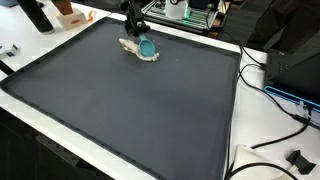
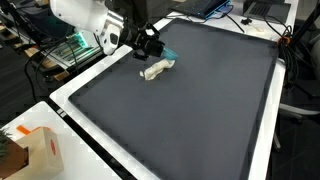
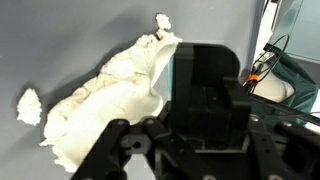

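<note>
A lump of soft white dough lies on the dark mat [image 1: 150, 110] close to the mat's far edge in an exterior view, and near the edge beside the robot arm [image 2: 85, 18] in an exterior view. A teal part [image 1: 147, 47] sits right against the white dough; it is a separate thing. Claw [image 2: 150, 50] hangs low directly over the teal end, gripping it. In the wrist view the black claw body fills the lower right, a thin strip of teal shows along its left edge, and the white dough [image 3: 105, 95] spreads out to the left on the grey mat. The fingertips are hidden, so I cannot tell how far the claw is spread, but it is gripping the teal part. The mat covers most of the white desk [image 2: 70, 105]. A cardboard box [image 2: 40, 150] stands on a separate white table beside the desk, well apart from the dough. Cables [image 1: 265, 85] trail over the desk rim on the opposite side.
</note>
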You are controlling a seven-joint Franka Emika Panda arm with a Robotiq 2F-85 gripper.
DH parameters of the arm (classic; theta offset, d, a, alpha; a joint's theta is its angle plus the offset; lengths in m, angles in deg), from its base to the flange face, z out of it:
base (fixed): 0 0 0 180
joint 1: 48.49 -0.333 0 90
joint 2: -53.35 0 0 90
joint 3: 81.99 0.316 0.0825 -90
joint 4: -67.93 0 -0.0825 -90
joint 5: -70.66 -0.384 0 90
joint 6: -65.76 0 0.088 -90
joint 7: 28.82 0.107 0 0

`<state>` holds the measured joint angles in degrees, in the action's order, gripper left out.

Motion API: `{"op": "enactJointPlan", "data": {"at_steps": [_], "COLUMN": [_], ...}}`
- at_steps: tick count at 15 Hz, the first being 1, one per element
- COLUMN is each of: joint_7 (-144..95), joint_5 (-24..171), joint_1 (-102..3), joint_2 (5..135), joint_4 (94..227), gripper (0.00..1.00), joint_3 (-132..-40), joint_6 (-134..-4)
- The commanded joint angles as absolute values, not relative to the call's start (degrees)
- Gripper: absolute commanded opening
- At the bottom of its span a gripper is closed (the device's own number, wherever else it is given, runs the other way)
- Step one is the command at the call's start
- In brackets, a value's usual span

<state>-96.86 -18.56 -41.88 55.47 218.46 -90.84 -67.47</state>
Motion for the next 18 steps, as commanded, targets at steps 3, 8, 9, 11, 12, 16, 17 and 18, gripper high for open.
{"op": "enactJointPlan", "data": {"at_steps": [3, 8, 9, 11, 12, 16, 17, 18], "joint_7": [-86.66, -68.91, -64.68, -56.43, -52.54, -37.97, -35.16, -32.59], "joint_5": [-7.04, 11.38, 16.10, 25.49, 30.21, 49.22, 53.04, 56.50], "joint_1": [-43.64, -44.47, -44.54, -44.58, -44.62, -44.57, -44.72, -44.73], "joint_2": [46.42, 40.76, 39.78, 37.90, 36.97, 33.89, 33.21, 32.63], "joint_4": [219.70, 219.48, 219.38, 218.98, 218.69, 216.99, 216.17, 215.28], "gripper": [0.25, 0.25, 0.25, 0.25, 0.25, 0.25, 0.25, 0.25], "joint_3": [-87.41, -83.53, -82.88, -82.06, -81.80, -80.75, -80.54, -80.20], "joint_6": [-75.31, -80.42, -80.58, -79.43, -78.66, -74.65, -72.88, -70.99]}}
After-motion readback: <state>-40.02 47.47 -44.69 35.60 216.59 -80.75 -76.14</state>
